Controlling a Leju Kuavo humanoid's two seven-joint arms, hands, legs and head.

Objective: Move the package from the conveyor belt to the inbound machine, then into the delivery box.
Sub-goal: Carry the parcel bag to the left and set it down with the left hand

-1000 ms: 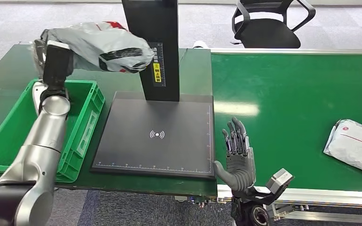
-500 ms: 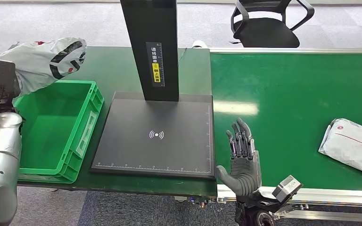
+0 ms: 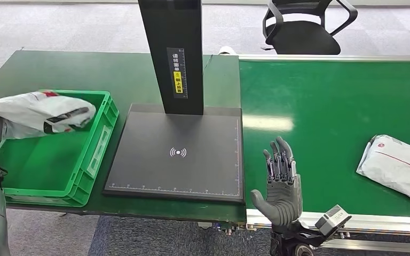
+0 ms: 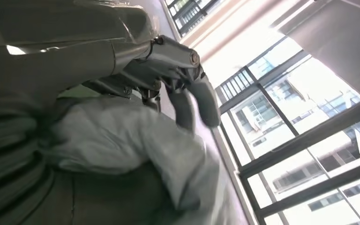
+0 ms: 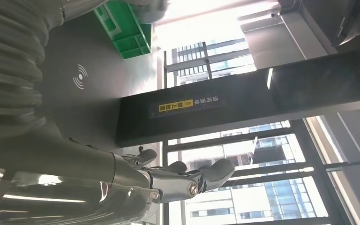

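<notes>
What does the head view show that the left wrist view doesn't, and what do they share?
Head view alone: the green delivery box, the black inbound machine, the conveyor belt, a second package lying on it, the open right hand and an office chair.

Left wrist view alone: the left hand close up, its fingers around the bag, and windows behind.

Both: the grey package the left hand holds, above the box's left side.

This is an office turned parcel-sorting test area. A green conveyor belt (image 3: 331,106) adjoins a scanning pad (image 3: 176,154). Grey carpet tiles (image 3: 85,24), an office chair (image 3: 304,24) and tall windows (image 5: 262,192) show it.
</notes>
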